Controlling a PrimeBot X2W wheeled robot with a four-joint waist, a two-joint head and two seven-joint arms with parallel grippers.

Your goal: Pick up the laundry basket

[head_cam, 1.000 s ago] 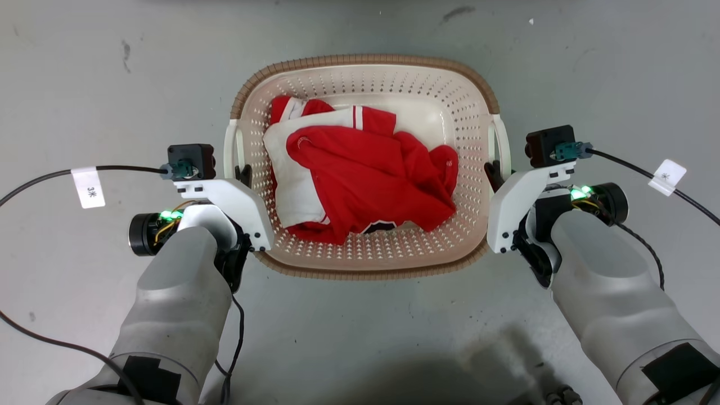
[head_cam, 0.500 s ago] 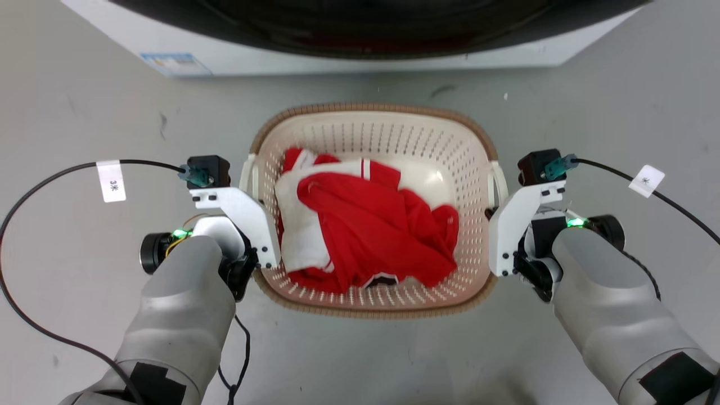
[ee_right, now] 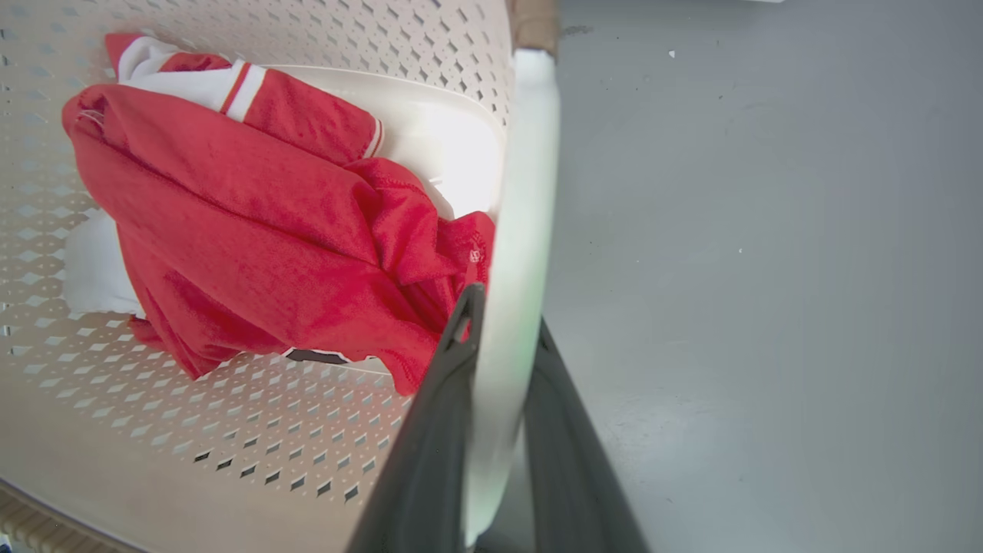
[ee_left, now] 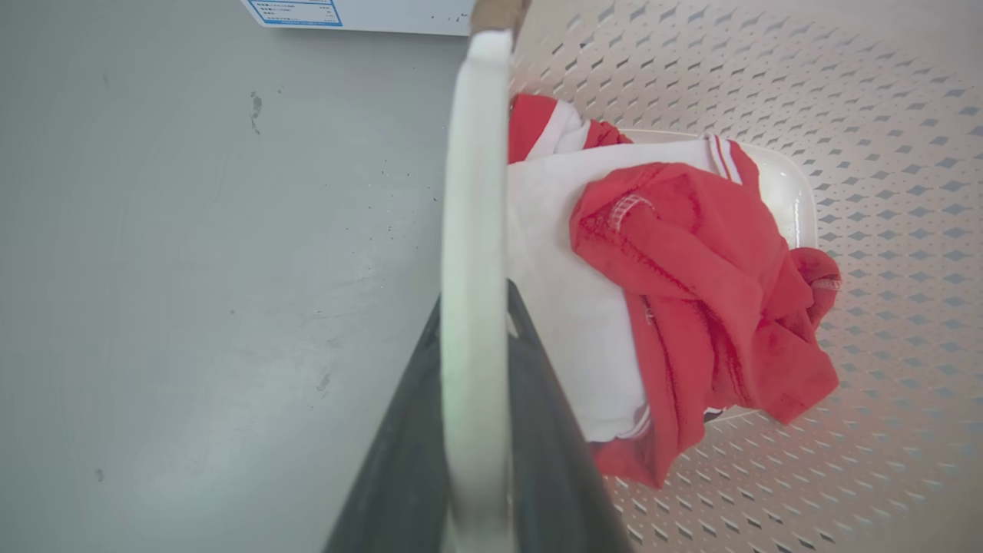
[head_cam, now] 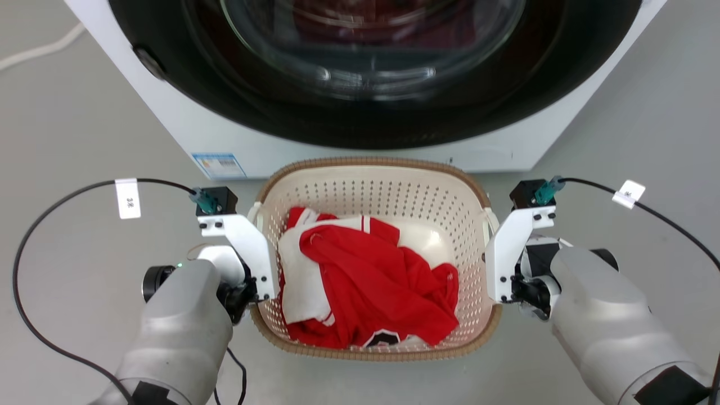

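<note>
The laundry basket point(head_cam: 371, 164) is cream with perforated walls and a brown woven-look rim. It sits between my two arms in the head view and holds red and white clothes point(head_cam: 365, 275). My left gripper point(ee_left: 474, 296) is shut on the basket's white left handle point(ee_left: 476, 153), one dark finger on each side of it. My right gripper point(ee_right: 507, 307) is shut the same way on the white right handle point(ee_right: 530, 153). In the head view the white wrist camera mounts cover both sets of fingers.
A white washing machine point(head_cam: 225, 140) with a dark round glass door point(head_cam: 371, 50) stands right behind the basket. Grey floor point(head_cam: 84, 112) lies on both sides. Black cables with white tags point(head_cam: 127, 198) loop out from each wrist.
The head view has shifted over the second, bringing the washing machine into the top of the picture. Both grippers stay at the basket's handles. The clothes lie as before.
</note>
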